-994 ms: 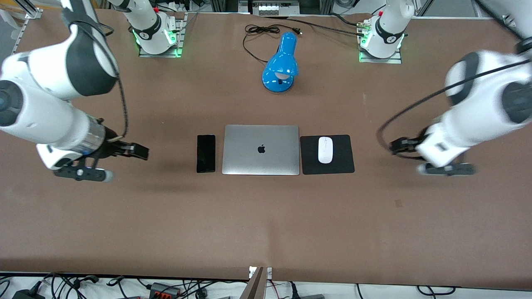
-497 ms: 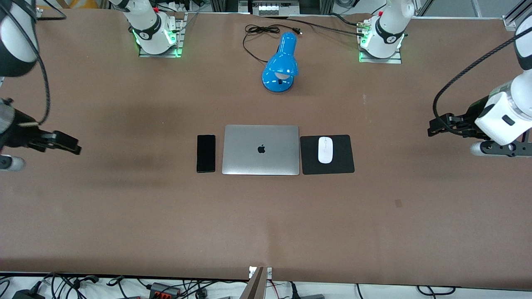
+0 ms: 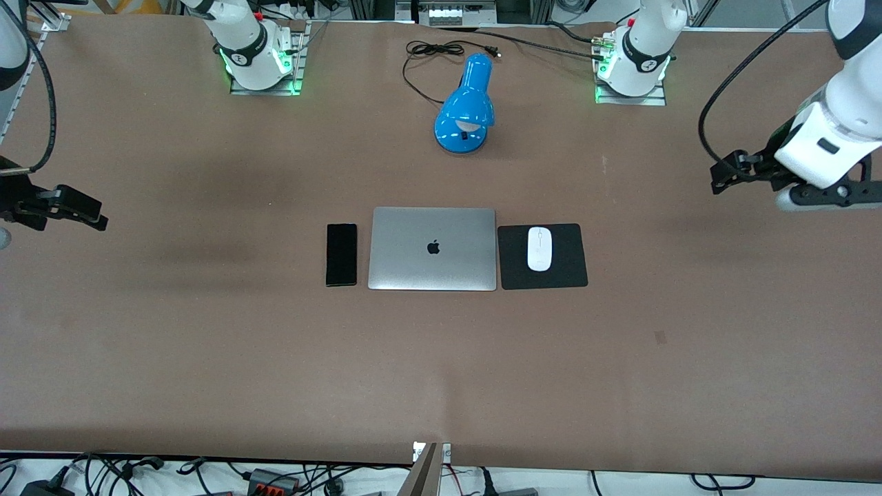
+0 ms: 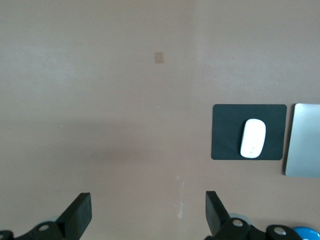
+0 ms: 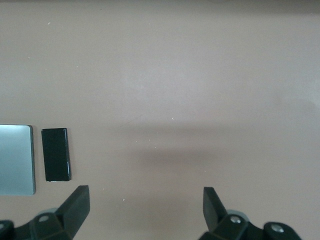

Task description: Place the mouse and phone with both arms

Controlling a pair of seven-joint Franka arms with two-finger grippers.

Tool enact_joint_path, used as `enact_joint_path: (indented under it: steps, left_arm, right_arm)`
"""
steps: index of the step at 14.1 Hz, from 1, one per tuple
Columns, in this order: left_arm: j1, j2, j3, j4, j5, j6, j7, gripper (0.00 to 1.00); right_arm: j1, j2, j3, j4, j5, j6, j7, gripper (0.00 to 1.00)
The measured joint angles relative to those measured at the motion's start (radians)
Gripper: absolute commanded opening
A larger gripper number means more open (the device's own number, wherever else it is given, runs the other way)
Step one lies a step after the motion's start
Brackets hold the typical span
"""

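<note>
Both my grippers spread wide, empty, over bare table ends.
White oval mouse (image 3: 539, 248) on black square pad (image 3: 543, 255), slim black phone (image 3: 341, 254) beside silver laptop (image 3: 433, 249); left gripper (image 3: 732, 172), right gripper (image 3: 81, 208) well apart.

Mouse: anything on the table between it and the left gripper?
Nothing visible. The left gripper, open, is up over bare table at the left arm's end. The mouse lies on the black pad beside the laptop, and only bare brown table shows between them.
</note>
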Motion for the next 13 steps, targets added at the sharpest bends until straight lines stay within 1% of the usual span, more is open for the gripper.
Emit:
enact_joint_path:
  steps: [3, 5, 8, 13]
  left_arm:
    - [0.034, 0.001, -0.012, -0.003, 0.000, 0.010, 0.030, 1.00]
    - [0.033, 0.002, -0.020, -0.002, 0.000, 0.010, 0.030, 1.00]
    - [0.032, 0.002, -0.030, 0.001, 0.000, 0.010, 0.030, 1.00]
    - [0.031, 0.002, -0.033, 0.001, 0.000, 0.009, 0.030, 1.00]
  right_arm:
    - [0.000, -0.096, 0.001, -0.140, -0.005, 0.035, -0.004, 1.00]
    - [0.001, -0.142, 0.002, -0.187, -0.006, 0.036, -0.007, 1.00]
    - [0.001, -0.167, 0.005, -0.199, -0.006, 0.032, -0.007, 1.00]
    - [0.001, -0.167, 0.008, -0.201, -0.006, 0.018, -0.008, 1.00]
